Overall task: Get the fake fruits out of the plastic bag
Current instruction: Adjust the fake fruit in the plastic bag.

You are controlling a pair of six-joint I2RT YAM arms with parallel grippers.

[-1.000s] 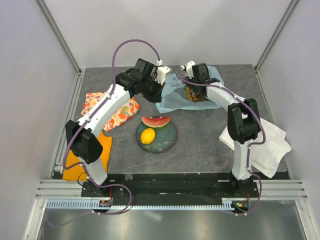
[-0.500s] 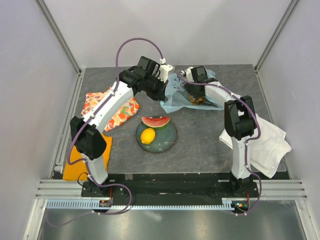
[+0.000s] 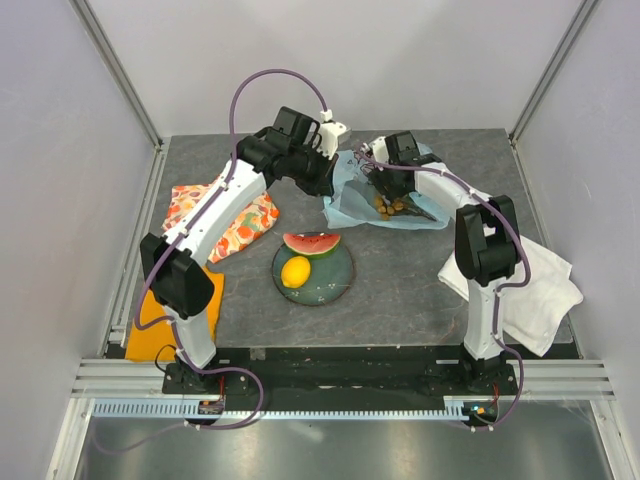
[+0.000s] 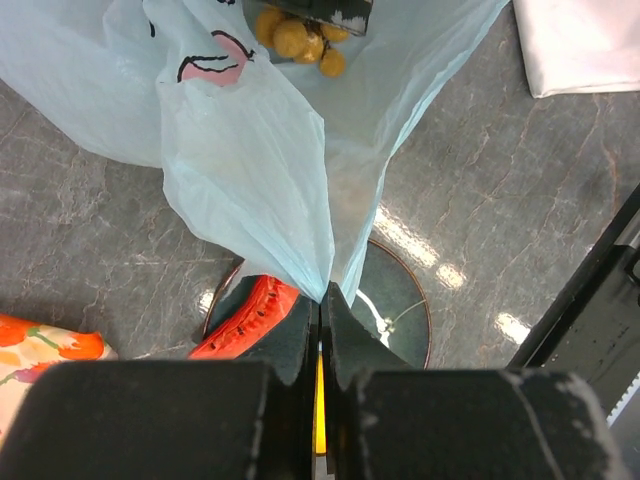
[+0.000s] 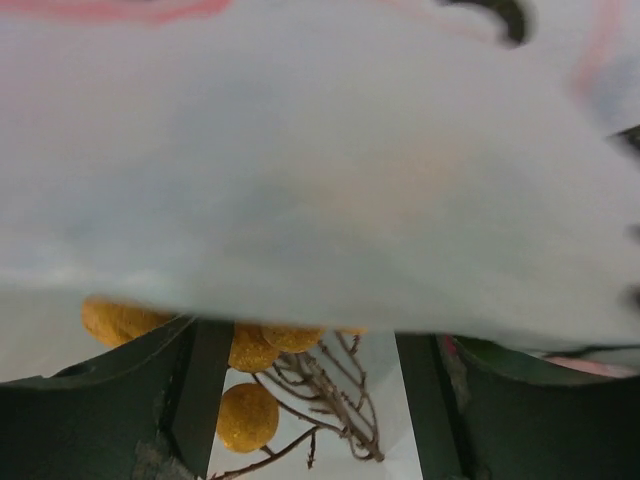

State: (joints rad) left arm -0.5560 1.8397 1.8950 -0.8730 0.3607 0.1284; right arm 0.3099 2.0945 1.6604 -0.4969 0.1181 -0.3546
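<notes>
On the near half of the grey stone-patterned worktop (image 3: 400,285), the dark round plate (image 3: 335,282) carried a lemon (image 3: 295,271) and a watermelon slice (image 3: 311,243), the slice on the far side with its rind facing the lemon. A white cloth (image 3: 545,290) lay at the right edge and an orange-floral cloth (image 3: 245,225) at the left.

Farther back, the plastic bag (image 3: 350,200) lay with its long axis left to right. The left pincer (image 4: 322,305) was clenched on a fold of the bag's left edge, with the film fanning out from the pinch. The grape bunch (image 3: 392,205) lay on the bag, berries to the left and bare stem pointing right. The right pincer (image 5: 305,400) was released, with its fingers wide apart above the bunch and bag film across its camera.

Plain white walls and metal frame posts enclosed the worktop.

Compared with one second before, the bag lay flatter and the bunch was more exposed. The fruit on the plate had not moved.
</notes>
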